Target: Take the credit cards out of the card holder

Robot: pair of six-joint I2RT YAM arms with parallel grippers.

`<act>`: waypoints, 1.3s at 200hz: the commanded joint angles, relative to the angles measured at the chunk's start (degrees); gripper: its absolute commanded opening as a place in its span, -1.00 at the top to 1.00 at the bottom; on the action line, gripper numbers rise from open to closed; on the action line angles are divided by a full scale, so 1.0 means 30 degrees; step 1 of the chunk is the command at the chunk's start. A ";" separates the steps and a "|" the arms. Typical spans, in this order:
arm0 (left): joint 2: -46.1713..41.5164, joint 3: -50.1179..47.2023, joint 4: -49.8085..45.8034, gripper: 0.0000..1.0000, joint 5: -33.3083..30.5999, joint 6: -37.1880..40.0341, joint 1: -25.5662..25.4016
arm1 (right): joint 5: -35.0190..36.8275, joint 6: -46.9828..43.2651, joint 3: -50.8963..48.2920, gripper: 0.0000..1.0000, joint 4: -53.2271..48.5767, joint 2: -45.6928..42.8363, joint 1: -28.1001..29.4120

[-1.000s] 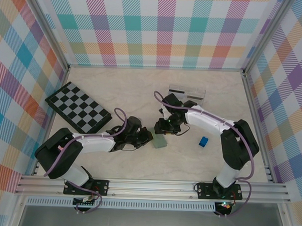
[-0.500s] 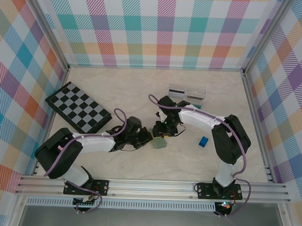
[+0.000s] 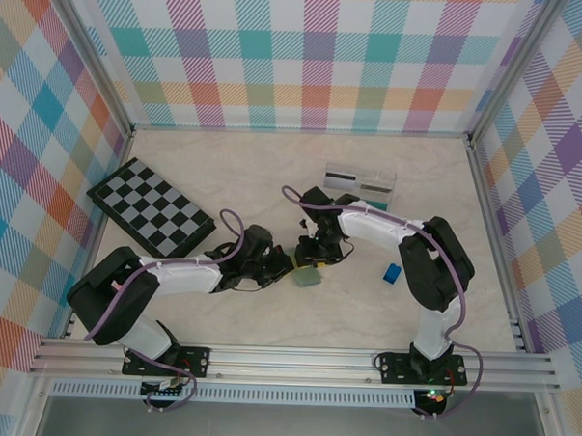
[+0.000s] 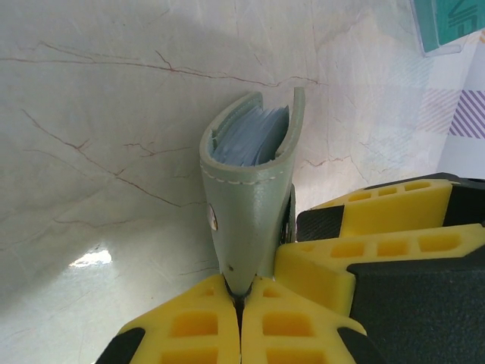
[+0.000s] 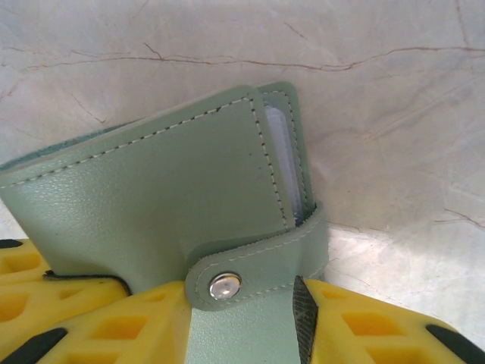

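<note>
The sage-green card holder [image 3: 308, 274] lies mid-table between both grippers. My left gripper [image 3: 285, 266] [image 4: 241, 292] is shut on its folded spine edge, and the holder [image 4: 250, 189] lies flat, showing pale blue-grey sleeves. My right gripper [image 3: 314, 257] [image 5: 227, 294] is part open over the holder's snap-tab end. One yellow finger [image 5: 83, 326] is at the tab's rounded end and the other finger's pad is at the strap. The snap [image 5: 225, 286] is fastened. Credit cards [image 3: 343, 175] lie in the clear tray [image 3: 360, 182], one of them teal [image 4: 447, 23]. Any cards in the holder are hidden.
A small blue block [image 3: 392, 274] sits right of the holder. A chessboard [image 3: 151, 208] lies at the left. Metal frame posts and checked walls close in the table on three sides.
The right gripper moved left and down onto the holder's tab end and narrowed, its arm folding inward. The holder shifted slightly. The left gripper kept its hold.
</note>
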 commanded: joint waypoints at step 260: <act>-0.1914 0.3336 -0.9902 -0.52 -0.3074 0.2828 0.0572 | 0.2087 0.0800 -0.1101 0.59 0.1121 -0.0506 -0.0136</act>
